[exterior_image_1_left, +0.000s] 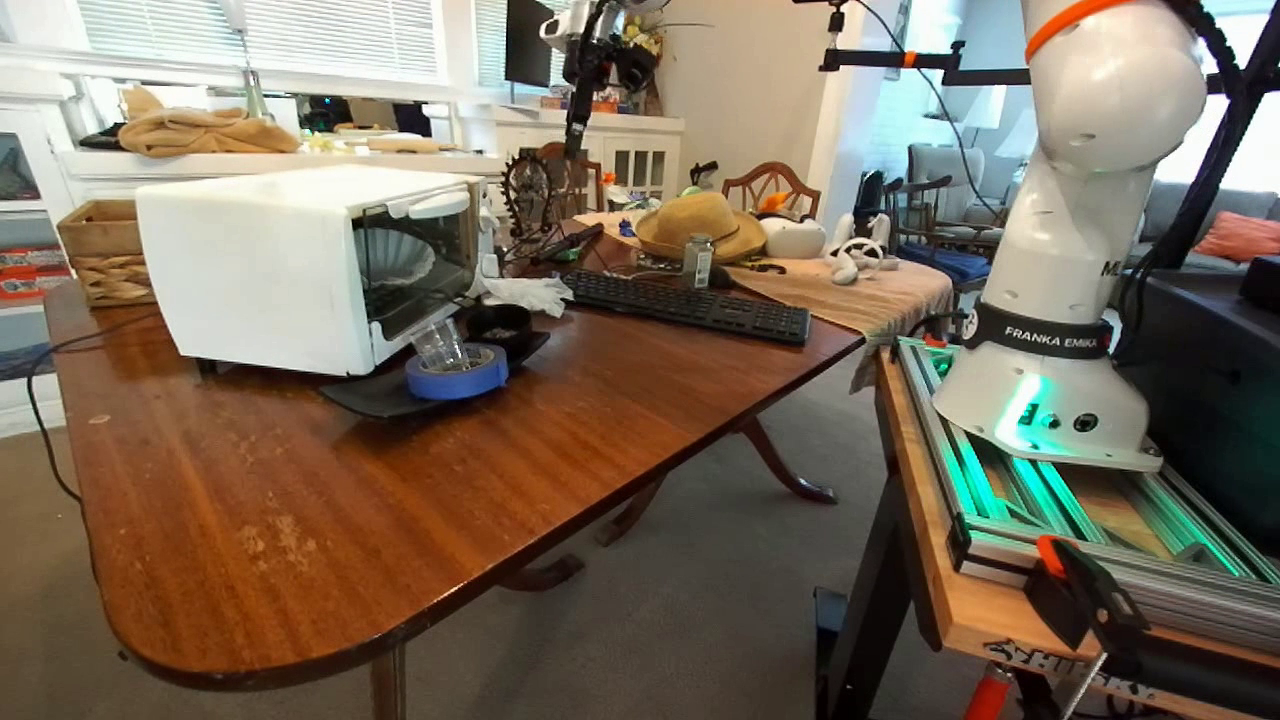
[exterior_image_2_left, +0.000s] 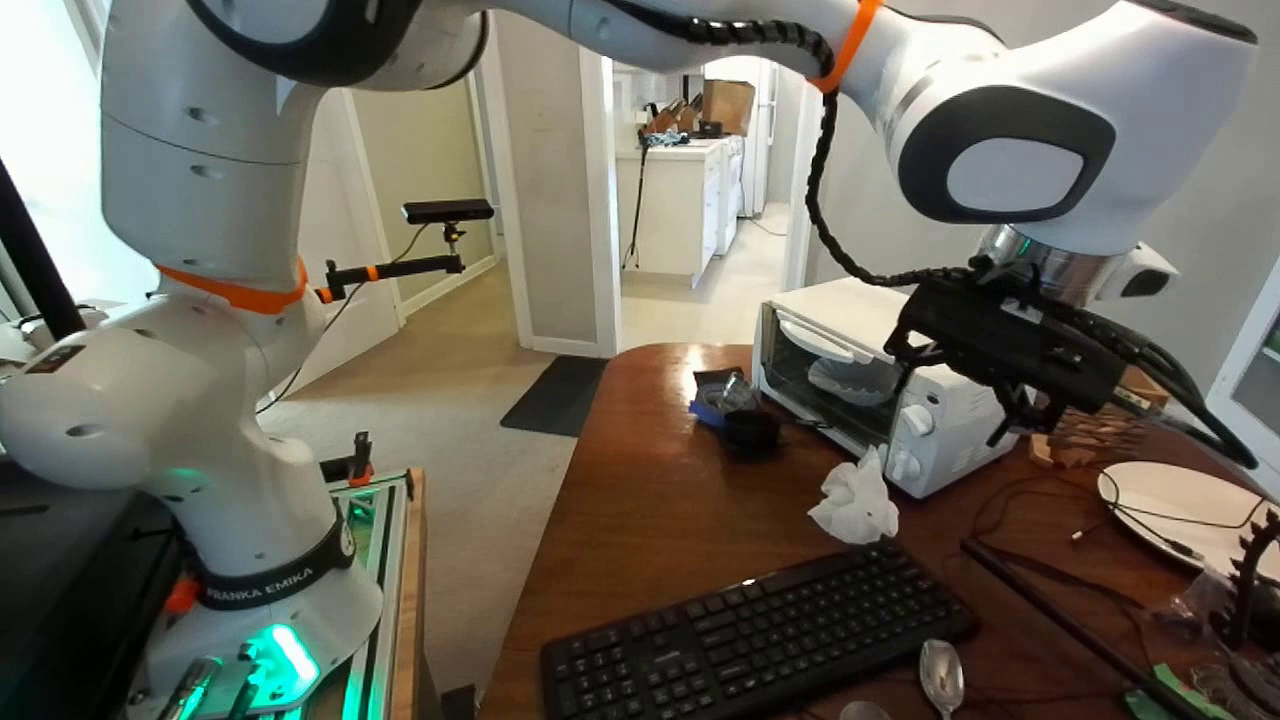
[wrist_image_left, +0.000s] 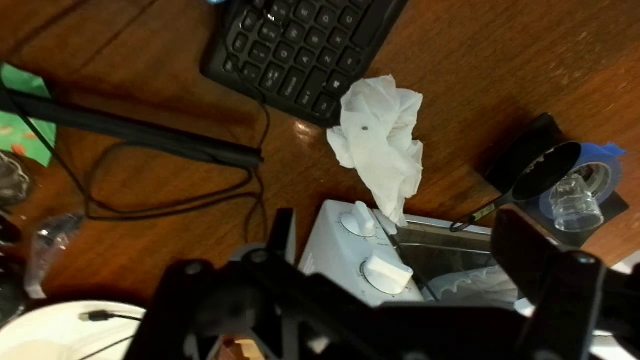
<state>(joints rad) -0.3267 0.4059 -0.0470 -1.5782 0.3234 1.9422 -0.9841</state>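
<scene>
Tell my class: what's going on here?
A Franka arm holds nothing: its open hand hangs above the table, near the control knobs of a white toaster oven. A crumpled white tissue lies between the oven and the keyboard; a roll of blue painter's tape and a tilted clear cup sit by the oven's front.

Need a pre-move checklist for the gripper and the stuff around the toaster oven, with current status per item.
1. Gripper open, holding nothing: ok.
2. Gripper apart from the toaster oven: ok, an exterior view shows a gap.
3. Crumpled white item off the toaster oven: ok, it lies on the table in front of the oven.
4. Clear cup upright: not ok, tilted at the blue tape roll.
5. Cable off the white plate: not ok, lies across it.
</scene>
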